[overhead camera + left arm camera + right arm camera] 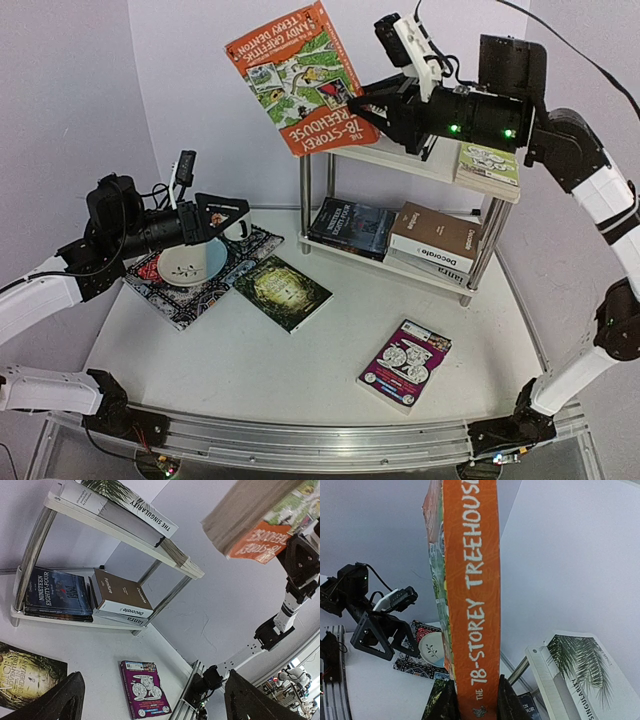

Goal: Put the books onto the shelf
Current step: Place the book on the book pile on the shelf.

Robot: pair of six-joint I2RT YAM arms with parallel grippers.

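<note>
My right gripper (375, 105) (472, 700) is shut on the spine end of an orange book (300, 75) (472, 605), holding it tilted in the air above the left end of the shelf (305, 195) (32, 555). A white palm-leaf book (488, 165) (125, 505) lies on the top board. On the lower board are a dark blue book (350, 225) and a brown book (435, 235) on top of a grey one. A dark green book (282, 290) and a magenta book (405, 363) (145, 690) lie flat on the table. My left gripper (220, 215) (155, 680) hovers open and empty over the placemat.
A black-red patterned placemat (175, 295) with a white-and-blue bowl (192, 262) on it lies at the table's left, under my left gripper. White walls close in behind and beside the shelf. A metal rail (320, 445) runs along the near edge.
</note>
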